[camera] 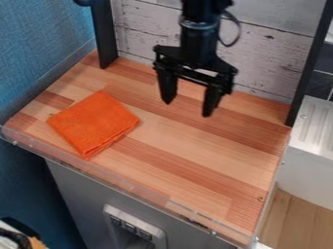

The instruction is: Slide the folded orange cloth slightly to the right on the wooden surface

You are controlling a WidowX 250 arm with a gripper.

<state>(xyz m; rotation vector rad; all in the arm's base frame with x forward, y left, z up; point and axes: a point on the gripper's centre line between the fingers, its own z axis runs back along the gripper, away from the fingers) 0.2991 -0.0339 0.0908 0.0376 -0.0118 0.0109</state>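
The black gripper hangs over the back middle of the wooden counter, its two fingers pointing down and spread apart with nothing between them. An orange cloth, folded into a rough square, lies flat on the left part of the counter. It is the nearest thing to the gripper, below and to its left in the view, and the two do not touch.
The wooden counter has a clear raised strip along its front edge. Behind it stands a whitewashed plank wall, with black upright posts at the left and right. A white ridged unit is beyond the right edge.
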